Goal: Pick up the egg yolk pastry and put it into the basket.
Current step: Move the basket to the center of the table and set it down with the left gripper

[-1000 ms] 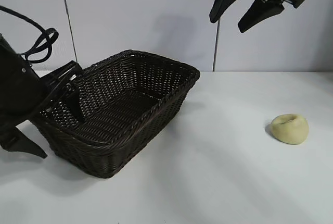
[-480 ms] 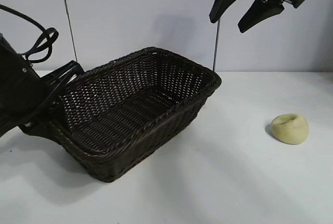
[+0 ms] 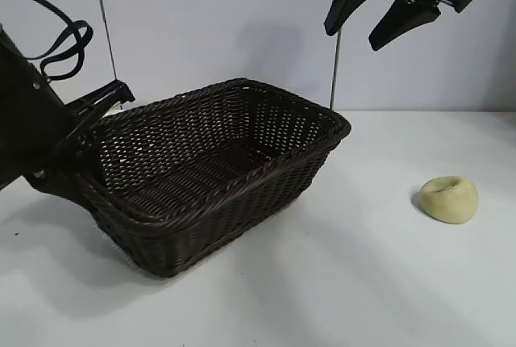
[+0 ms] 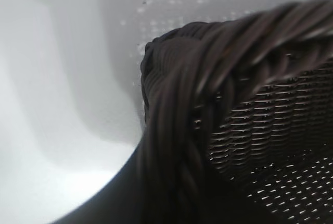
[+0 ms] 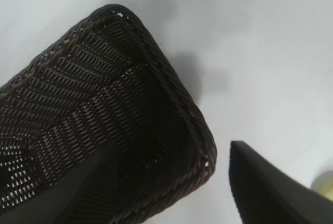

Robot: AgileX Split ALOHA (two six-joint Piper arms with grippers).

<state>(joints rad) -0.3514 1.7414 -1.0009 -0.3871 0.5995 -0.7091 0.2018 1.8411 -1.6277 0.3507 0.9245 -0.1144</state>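
Egg yolk pastry (image 3: 449, 198) lies on white table (image 3: 347, 282), at about five o'clock well below right gripper (image 3: 385, 10), whose fingers hang apart. Wicker basket (image 3: 211, 171) tilted, near-left rim clamped by left gripper (image 3: 81, 141), nine o'clock from pastry. Pale panelled wall (image 3: 218, 24) behind.

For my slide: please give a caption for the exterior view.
Left tool grips the basket rim; egg yolk pastry lies apart.
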